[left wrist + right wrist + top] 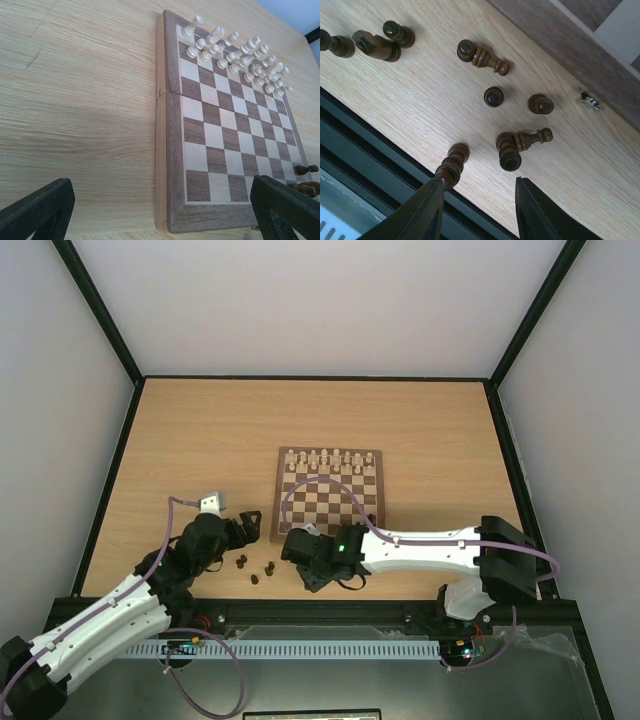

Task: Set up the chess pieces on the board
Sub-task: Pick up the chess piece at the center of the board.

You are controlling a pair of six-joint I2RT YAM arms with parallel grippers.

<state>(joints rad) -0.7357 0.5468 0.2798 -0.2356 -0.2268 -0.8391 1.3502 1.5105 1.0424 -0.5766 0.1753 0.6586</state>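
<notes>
Left gripper [160,215] spread wide and empty at the chessboard's [277,495] near-left corner, dark brown chess pieces [493,96] scattered on the table [180,440] off the near edge, some toppled, right gripper [479,210] parted over them, holding nothing, cream pieces [330,460] lining the far rows.

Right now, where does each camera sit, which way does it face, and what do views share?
Top external: above and behind the bases, facing down on the table; both arms, left end effector and right end effector show.
Left wrist: low over the table, facing along the board toward the pale pieces; its own fingers show.
Right wrist: facing down on dark chess pieces beside the board's border; own fingers show.
Shared: top and left wrist both see the board.
</notes>
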